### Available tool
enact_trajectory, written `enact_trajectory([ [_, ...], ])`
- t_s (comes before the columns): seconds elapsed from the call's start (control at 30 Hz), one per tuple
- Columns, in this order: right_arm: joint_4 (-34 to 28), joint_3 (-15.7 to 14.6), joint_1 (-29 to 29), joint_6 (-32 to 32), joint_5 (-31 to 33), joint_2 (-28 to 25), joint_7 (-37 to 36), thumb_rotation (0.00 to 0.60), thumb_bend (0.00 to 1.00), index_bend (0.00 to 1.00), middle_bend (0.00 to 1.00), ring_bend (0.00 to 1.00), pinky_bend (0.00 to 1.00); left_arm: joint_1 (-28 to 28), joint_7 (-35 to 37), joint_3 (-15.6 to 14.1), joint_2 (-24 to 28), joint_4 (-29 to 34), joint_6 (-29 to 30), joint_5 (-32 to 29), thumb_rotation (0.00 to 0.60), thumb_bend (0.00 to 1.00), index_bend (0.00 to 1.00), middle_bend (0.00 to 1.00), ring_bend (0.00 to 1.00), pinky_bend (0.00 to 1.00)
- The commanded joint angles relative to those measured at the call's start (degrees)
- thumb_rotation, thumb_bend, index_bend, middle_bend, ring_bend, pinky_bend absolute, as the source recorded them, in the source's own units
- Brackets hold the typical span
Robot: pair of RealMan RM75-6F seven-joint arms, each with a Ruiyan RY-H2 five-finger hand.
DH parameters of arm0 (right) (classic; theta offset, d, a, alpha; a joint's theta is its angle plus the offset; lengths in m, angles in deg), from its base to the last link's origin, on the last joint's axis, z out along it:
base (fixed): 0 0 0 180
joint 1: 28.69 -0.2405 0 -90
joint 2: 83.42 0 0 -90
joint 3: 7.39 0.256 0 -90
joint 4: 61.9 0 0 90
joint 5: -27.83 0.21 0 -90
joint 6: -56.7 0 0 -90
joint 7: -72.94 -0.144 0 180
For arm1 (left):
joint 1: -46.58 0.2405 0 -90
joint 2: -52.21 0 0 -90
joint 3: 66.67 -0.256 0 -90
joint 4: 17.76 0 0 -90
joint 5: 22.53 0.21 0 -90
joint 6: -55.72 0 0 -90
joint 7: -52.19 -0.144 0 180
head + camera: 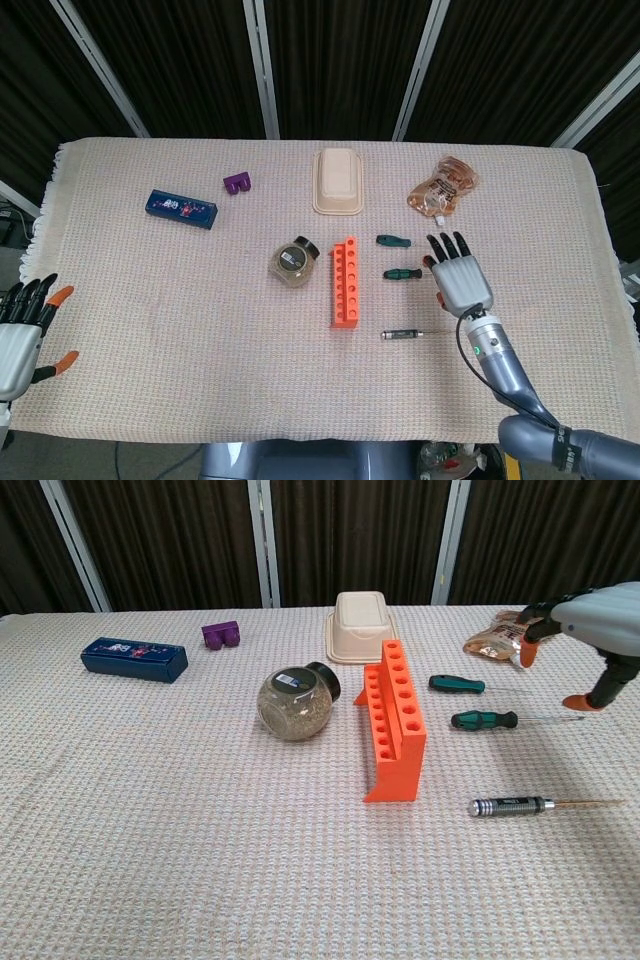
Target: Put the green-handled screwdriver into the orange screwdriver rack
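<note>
Two green-handled screwdrivers lie on the cloth, right of the orange rack, and both hands hold nothing.

One green-handled screwdriver (404, 273) lies just left of the right hand (460, 279), with its thin shaft pointing toward that hand; the other green-handled screwdriver (393, 240) lies a little farther back on the table (150, 320). The right hand hovers with its fingers spread, palm down; in the chest view it is above the cloth and touches no tool. The orange screwdriver rack (345, 283) stands in the middle, its holes empty. The black-handled screwdriver (400, 334) lies near the front, apart from the rack. The left hand (22, 335) is at the left front corner, fingers apart, holding nothing. The glass jar (291, 261) lies just left of the rack.
</note>
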Motion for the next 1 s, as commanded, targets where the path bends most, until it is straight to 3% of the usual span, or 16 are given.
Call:
enact_trajectory([
  [0.03, 2.9, 0.3, -2.9, -0.4, 3.4, 3.4, 3.9, 0.600, 0.25, 0.34, 0.06, 0.00, 0.00, -0.1, 0.0, 0.1, 0.0, 0.0, 0.0, -0.1, 0.600, 0.16, 0.14, 0.00, 0.00, 0.00],
  [0.2, 4.2, 0.0, -5.0, 0.4, 5.4, 5.3, 7.4, 0.600, 0.25, 0.36, 0.07, 0.00, 0.00, -0.2, 0.0, 0.1, 0.0, -0.1, 0.0, -0.3, 0.600, 0.16, 0.14, 0.00, 0.00, 0.00],
  [0.43, 6.1, -0.3, -9.2, 0.9, 13.1, 8.7, 14.3, 0.600, 0.25, 0.37, 0.07, 0.00, 0.00, -0.4, 0.1, 0.1, -0.1, -0.2, -0.2, -0.5, 0.600, 0.16, 0.14, 0.00, 0.00, 0.00],
  [1.0, 13.0, -0.3, -18.6, -2.8, 31.8, 13.5, 20.4, 0.600, 0.25, 0.36, 0.07, 0.00, 0.00, -0.5, 0.6, 0.3, -0.2, -0.9, -0.5, -2.1, 0.600, 0.16, 0.14, 0.00, 0.00, 0.00],
])
